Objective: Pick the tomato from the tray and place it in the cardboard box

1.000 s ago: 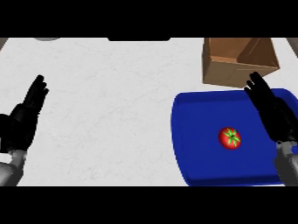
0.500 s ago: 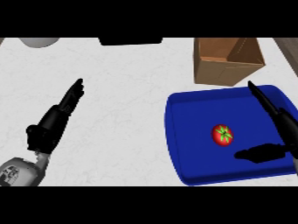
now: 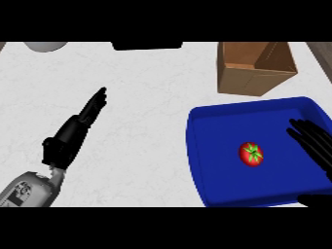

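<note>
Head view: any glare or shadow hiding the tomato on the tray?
Head view: no glare; the tomato shows plainly on the blue tray, lit evenly. The right hand hovers beside it, not covering it. The cardboard box interior is shaded but readable.

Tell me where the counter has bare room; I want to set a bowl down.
Bare counter lies between the left hand and the blue tray, up to the cardboard box. The tray is mostly empty: the tomato lies beside the right hand.
</note>
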Robot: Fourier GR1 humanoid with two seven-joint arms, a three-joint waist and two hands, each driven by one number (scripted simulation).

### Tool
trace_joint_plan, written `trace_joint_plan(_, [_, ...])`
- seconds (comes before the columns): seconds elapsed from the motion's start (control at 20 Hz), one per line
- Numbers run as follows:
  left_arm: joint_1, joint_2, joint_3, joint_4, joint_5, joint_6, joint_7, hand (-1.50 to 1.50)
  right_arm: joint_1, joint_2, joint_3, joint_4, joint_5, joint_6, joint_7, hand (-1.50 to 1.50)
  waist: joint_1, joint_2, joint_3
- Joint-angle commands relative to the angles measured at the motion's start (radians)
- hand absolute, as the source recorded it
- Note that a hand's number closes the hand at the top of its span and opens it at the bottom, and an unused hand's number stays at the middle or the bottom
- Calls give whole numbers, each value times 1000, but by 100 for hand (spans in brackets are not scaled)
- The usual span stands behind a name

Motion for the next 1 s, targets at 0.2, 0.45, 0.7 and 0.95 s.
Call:
trace_joint_plan(0.2, [-8, -49, -11, 24, -38, -22, -12, 0, 150, -215, -92, -341, -84, 292, 233, -150, 20, 6, -2])
trace_joint_plan(0.45, [21, -56, 10, -7, -65, -36, -2, 0, 198, -196, -108, -462, -121, 410, 369, -150, 35, 6, 0])
trace_joint_plan(0.7, [13, -109, 43, 6, -98, -59, 17, 0, 162, -29, -10, -373, 9, 395, 393, -150, 43, 8, 1])
trace_joint_plan(0.95, [-44, -133, 91, 75, -114, -137, 29, 0, -77, 62, 7, -285, -38, 535, 502, -150, 52, 11, 1])
